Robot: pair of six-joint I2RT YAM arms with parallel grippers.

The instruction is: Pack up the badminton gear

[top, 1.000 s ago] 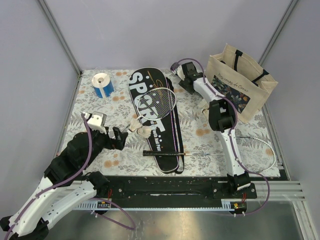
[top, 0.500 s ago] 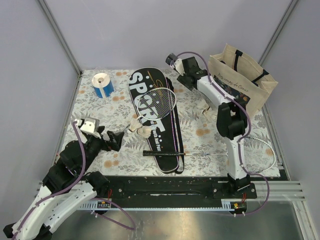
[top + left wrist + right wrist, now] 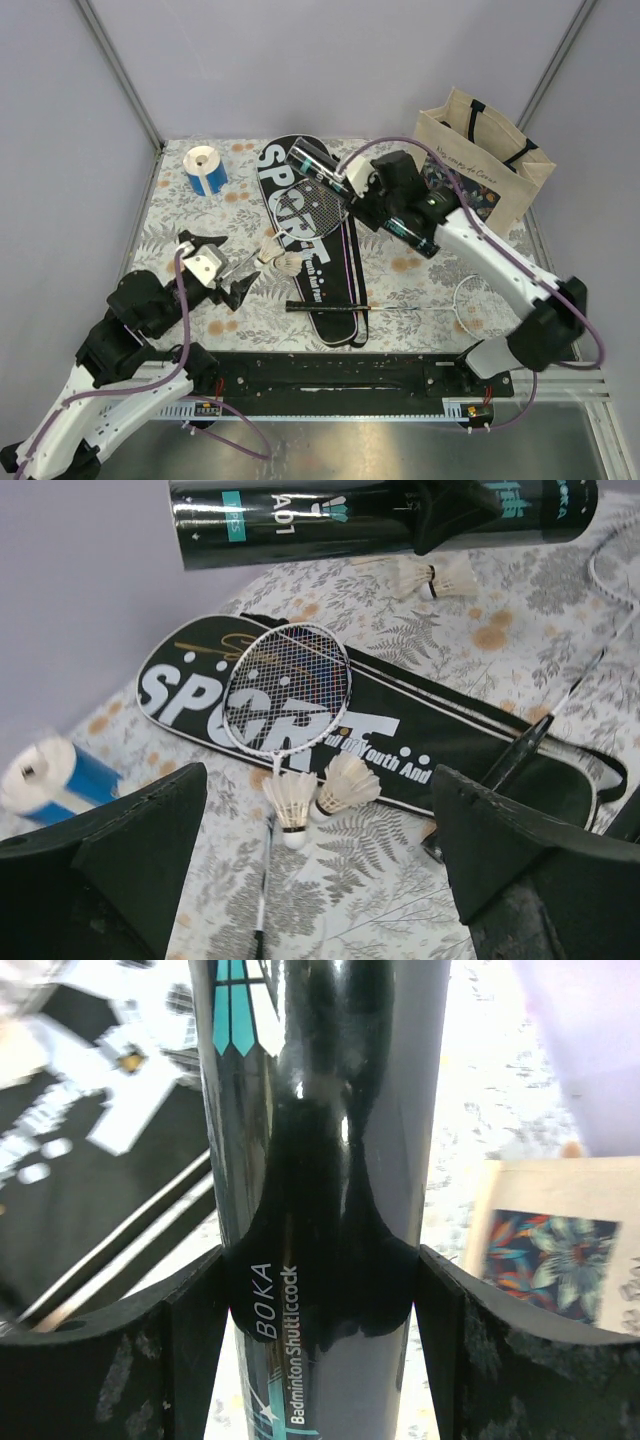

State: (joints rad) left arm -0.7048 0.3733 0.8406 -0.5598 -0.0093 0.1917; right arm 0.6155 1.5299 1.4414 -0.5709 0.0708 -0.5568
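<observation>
My right gripper [image 3: 368, 192] [image 3: 320, 1270] is shut on the long black tube [image 3: 312, 160] [image 3: 330, 1110] [image 3: 300, 520] with teal print, holding it in the air over the top of the black SPORT case [image 3: 300, 235] [image 3: 430, 740]. A white-framed racket [image 3: 322, 205] [image 3: 288, 688] lies on the case, its shaft running toward my left gripper [image 3: 228, 276] [image 3: 318, 780], which is open and empty. Two shuttlecocks [image 3: 280, 255] [image 3: 320, 792] lie just ahead of it. More shuttlecocks [image 3: 432, 578] lie beyond the case. A second racket [image 3: 330, 308] lies across the case's lower end, its head partly hidden by my right arm.
The beige tote bag [image 3: 490, 165] with a floral panel [image 3: 555, 1255] stands at the back right. A blue-and-white tape roll [image 3: 207, 170] [image 3: 55, 775] sits at the back left. Grey walls close the table on three sides.
My right arm has swung the tube from the back near the tote bag toward the middle, over the case. My left wrist has shifted slightly, jaws still open.
</observation>
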